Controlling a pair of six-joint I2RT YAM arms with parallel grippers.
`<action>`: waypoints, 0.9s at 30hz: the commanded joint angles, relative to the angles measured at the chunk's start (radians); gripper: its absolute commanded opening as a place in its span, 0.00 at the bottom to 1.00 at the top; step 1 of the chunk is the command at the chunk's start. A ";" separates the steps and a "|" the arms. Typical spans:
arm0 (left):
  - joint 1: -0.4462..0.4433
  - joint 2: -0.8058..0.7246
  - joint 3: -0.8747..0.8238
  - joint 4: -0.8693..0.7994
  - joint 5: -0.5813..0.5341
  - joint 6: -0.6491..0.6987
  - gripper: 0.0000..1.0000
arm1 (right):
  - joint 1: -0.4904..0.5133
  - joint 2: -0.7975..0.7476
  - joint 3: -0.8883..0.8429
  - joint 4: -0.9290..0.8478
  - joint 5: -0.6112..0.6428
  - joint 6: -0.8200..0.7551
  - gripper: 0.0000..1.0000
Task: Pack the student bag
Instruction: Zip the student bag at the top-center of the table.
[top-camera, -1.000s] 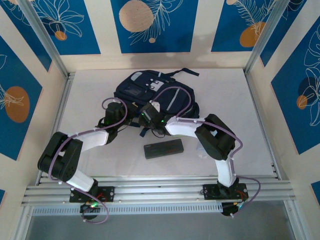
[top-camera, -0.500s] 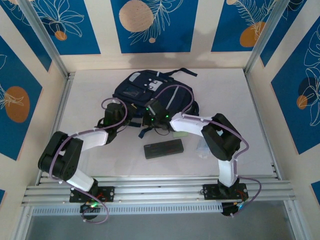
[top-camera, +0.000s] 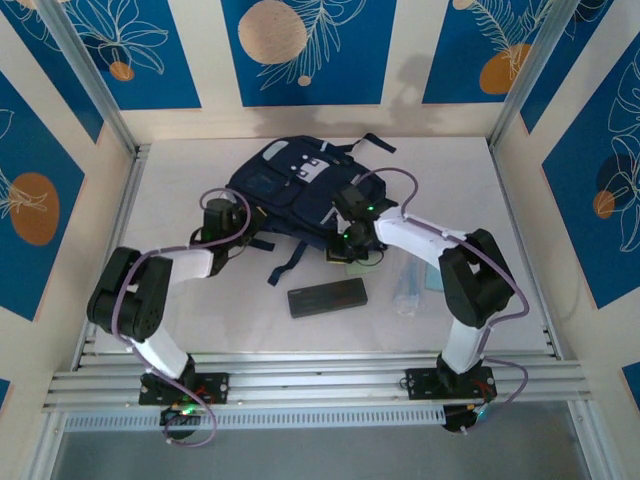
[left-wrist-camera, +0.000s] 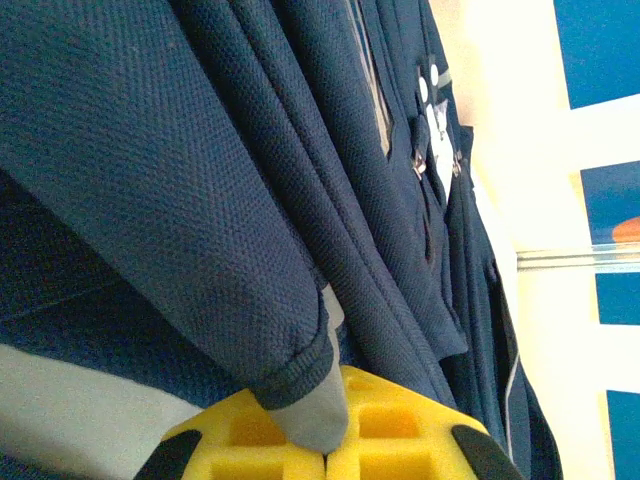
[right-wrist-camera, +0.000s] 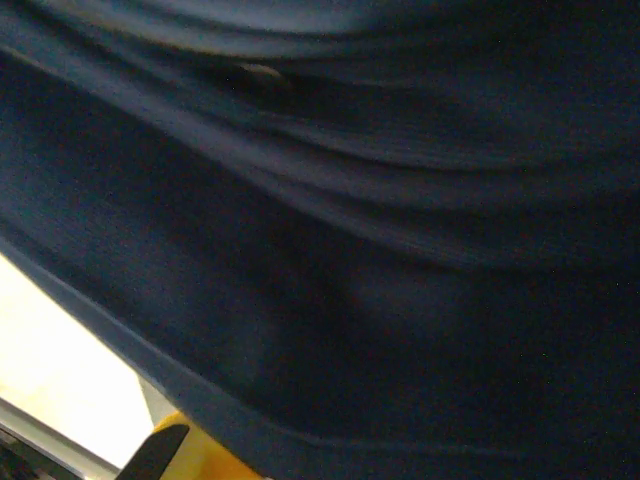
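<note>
Swinging right, right gripper (top-camera: 342, 245) just snapped shut on bag (top-camera: 290, 185) fabric; left gripper (left-wrist-camera: 325, 452) still pinching hem, guessing mouth gets spread open next

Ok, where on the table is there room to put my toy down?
Bare white table shows right of the dark navy fabric backpack, up to the right rail, and left of it by the left rail. A strip is free nearer than the flat black case. The middle is crowded: left arm, right arm, straps, case, clear plastic bits.
</note>
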 joint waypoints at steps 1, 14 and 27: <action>0.072 0.072 0.111 0.033 -0.002 0.086 0.00 | -0.065 -0.039 0.016 -0.259 -0.038 -0.122 0.00; 0.066 0.098 0.285 -0.211 0.284 0.166 0.92 | -0.018 0.136 0.283 0.016 -0.511 -0.031 0.00; -0.076 0.070 0.122 -0.012 0.184 -0.036 0.80 | 0.046 0.215 0.379 0.073 -0.588 0.088 0.00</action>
